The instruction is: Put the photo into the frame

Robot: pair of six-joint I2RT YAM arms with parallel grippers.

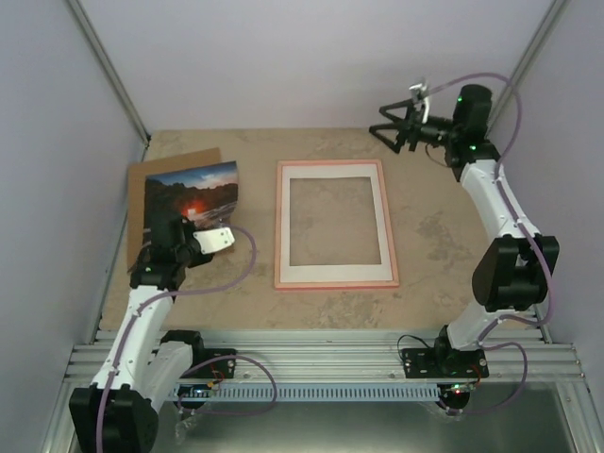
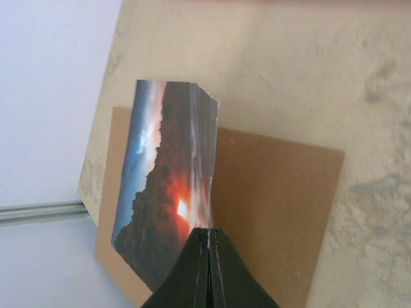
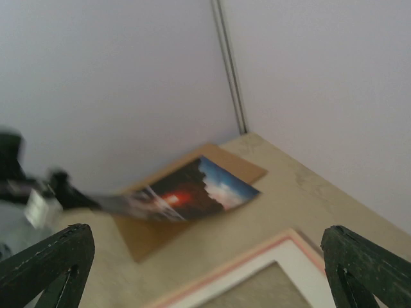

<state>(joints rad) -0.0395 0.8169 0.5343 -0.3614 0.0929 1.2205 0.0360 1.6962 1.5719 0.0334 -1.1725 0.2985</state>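
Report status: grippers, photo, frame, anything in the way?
Left gripper shut on photo, raised and curling above brown board. Right gripper open, held high at far right. Frame flat mid-table, opening empty. Nothing between photo and frame.

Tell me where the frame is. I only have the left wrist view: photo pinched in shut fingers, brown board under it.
Observer: The frame lies flat in the middle, to the right of the board and apart from it.
Operator: Anything in it?
Observer: Nothing. The table shows through its opening.
Operator: And the other arm?
Observer: The right gripper is open, held above the far right of the table and clear of the frame.
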